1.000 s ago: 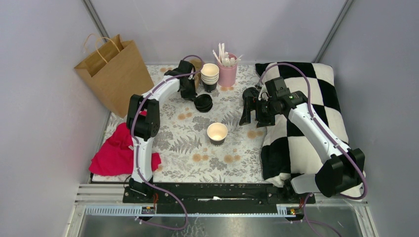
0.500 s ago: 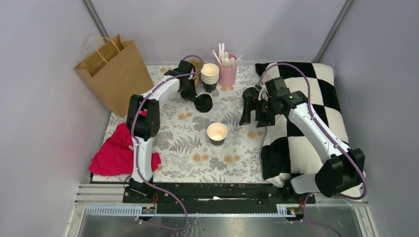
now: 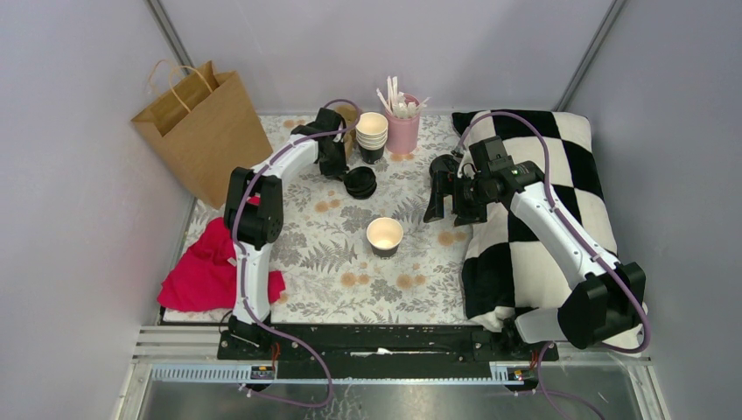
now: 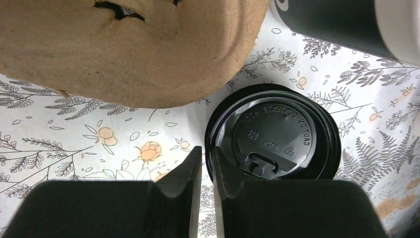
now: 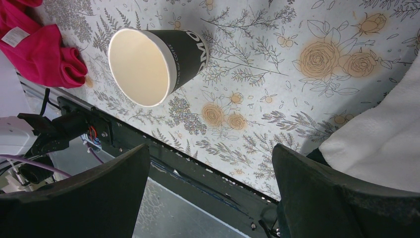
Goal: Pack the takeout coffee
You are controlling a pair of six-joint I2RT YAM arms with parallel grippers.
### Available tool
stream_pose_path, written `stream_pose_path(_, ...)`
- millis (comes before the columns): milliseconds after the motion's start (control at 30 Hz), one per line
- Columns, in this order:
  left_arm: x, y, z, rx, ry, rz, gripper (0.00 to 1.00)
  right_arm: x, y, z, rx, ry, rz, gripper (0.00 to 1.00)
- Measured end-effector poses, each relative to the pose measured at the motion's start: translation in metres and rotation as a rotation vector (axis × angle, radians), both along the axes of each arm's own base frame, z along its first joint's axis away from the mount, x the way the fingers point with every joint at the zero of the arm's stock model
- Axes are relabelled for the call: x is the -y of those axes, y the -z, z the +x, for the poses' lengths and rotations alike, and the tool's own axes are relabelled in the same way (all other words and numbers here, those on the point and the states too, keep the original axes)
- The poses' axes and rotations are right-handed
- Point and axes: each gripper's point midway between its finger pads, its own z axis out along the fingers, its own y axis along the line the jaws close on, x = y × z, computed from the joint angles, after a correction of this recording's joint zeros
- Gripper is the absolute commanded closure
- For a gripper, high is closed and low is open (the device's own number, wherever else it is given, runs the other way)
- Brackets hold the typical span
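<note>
Standing lidless, the cup [image 3: 385, 235] sits apart from the spread right pincer [image 3: 444, 215].

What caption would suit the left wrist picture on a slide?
Left gripper, fingers nearly together, at the rim of the black lid stack on a floral tablecloth.

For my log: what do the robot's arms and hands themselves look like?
The left arm and right arm have white tubular links, bulky black joints and a lilac cable looped alongside. The left hand and right hand carry plain matte black, wedge-shaped fingers; no markings show.
</note>
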Motion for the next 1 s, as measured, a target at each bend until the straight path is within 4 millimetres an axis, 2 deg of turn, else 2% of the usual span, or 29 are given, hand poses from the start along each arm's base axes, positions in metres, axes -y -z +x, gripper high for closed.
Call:
stream_pose_path(133, -0.0012, 0.0037, -0.0037, -0.014, 0.0, 0.005, 0.84, -0.0001, 0.0, 0.0, 0.0, 0.0, 0.0, 0.0)
stream_pose_path(333, -0.0012, 0.0036, -0.0035, -0.013, 0.0, 0.005, 0.89, -0.0001, 0.0, 0.0, 0.0, 0.0, 0.0, 0.0)
stream_pose_path(500, -0.0012, 0.0036, -0.0035, -0.012, 0.003, 0.005, 1.0, -0.0001, -0.0002, 0.0, 0.0, 0.0, 0.0, 0.0)
stream_pose_path(1000, 0.0002, -0.0019, -0.0004, -0.005, -0.01, -0.003, 1.0, -0.0001, -0.0001, 0.0, 0.0, 0.0, 0.0, 0.0)
